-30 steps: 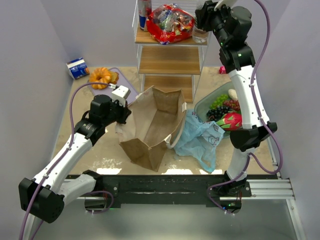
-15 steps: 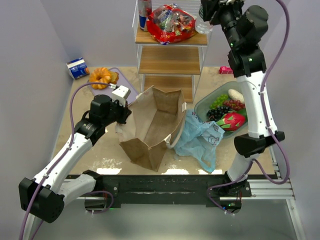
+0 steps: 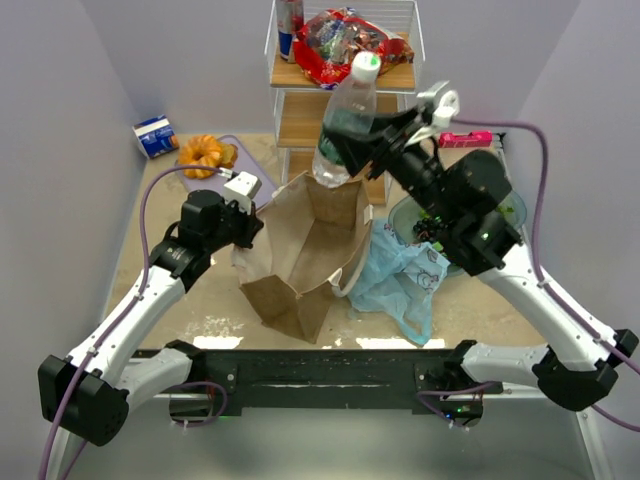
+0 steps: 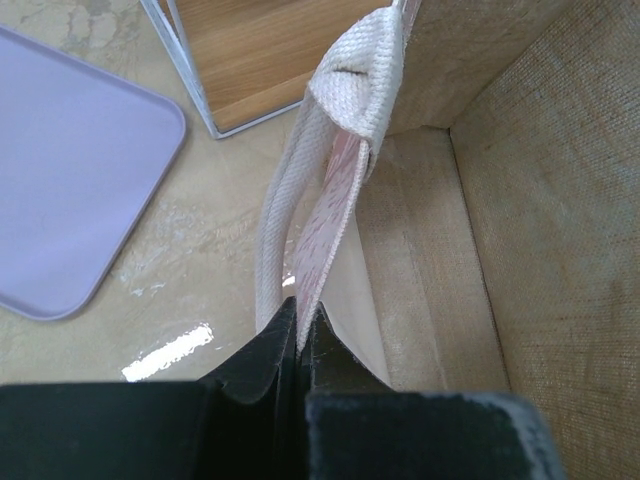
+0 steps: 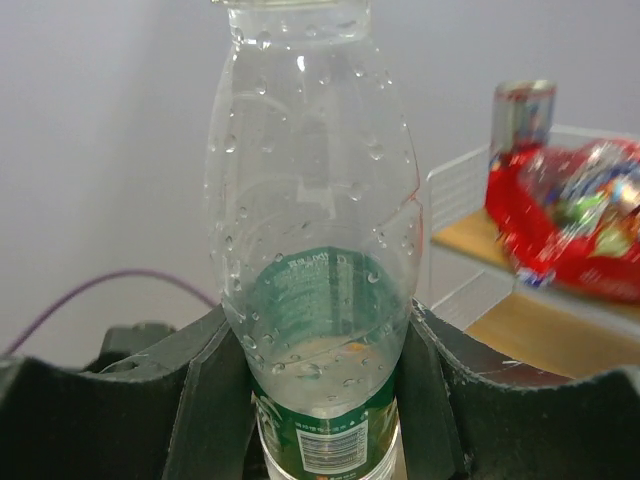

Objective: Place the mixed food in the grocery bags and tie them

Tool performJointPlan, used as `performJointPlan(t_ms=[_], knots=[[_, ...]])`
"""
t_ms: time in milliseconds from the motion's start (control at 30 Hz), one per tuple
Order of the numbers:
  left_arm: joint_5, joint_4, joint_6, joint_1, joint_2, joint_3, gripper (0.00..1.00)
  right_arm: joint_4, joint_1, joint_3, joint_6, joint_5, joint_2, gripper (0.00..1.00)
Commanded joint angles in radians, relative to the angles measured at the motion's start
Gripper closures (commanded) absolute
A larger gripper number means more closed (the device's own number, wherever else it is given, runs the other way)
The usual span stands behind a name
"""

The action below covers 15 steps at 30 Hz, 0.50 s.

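Observation:
My right gripper [image 3: 347, 150] is shut on the clear bottle with the green label [image 3: 345, 115], which it holds upright in the air over the far rim of the open brown paper bag [image 3: 300, 250]. In the right wrist view the bottle [image 5: 315, 250] fills the gap between the two fingers [image 5: 215, 400]. My left gripper [image 3: 246, 226] is shut on the bag's left rim. The light-blue plastic bag [image 3: 400, 280] lies crumpled right of the paper bag. The red snack packet [image 3: 345, 45] and the drink can [image 3: 289, 25] sit on the shelf top.
A wooden shelf unit [image 3: 300, 128] stands behind the paper bag. The green bowl [image 3: 405, 212] is mostly hidden by my right arm. An orange ring pastry [image 3: 205, 153] and a small blue-white carton [image 3: 156, 136] lie far left, by a lilac tray [image 4: 70, 170].
My right arm has swung forward from the shelf top, carrying the bottle to above the paper bag. The left arm and the bag have not moved.

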Motion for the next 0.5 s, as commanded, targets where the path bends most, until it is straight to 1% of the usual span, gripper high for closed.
performJointPlan(t_ms=[0, 33, 67, 167, 333, 467], knots=[[0.036, 0.065, -0.005, 0.003, -0.014, -0.002, 1.00, 0.115, 0.084, -0.183, 0.054, 0.092, -0.034, 0.77], [0.040, 0.063, -0.007, 0.004, -0.014, -0.002, 1.00, 0.121, 0.090, -0.218, 0.069, 0.099, -0.037, 0.77], [0.045, 0.065, -0.007, 0.003, -0.017, -0.002, 1.00, 0.141, 0.097, -0.290, 0.073, 0.110, -0.037, 0.77], [0.066, 0.071, -0.013, 0.003, -0.022, -0.003, 1.00, 0.181, 0.104, -0.396, 0.084, 0.141, -0.011, 0.76], [0.066, 0.073, -0.012, 0.003, -0.014, -0.005, 1.00, 0.233, 0.103, -0.473, 0.078, 0.147, 0.069, 0.77], [0.079, 0.076, -0.016, 0.003, -0.003, -0.005, 1.00, 0.363, 0.103, -0.588, 0.087, 0.155, 0.139, 0.77]])
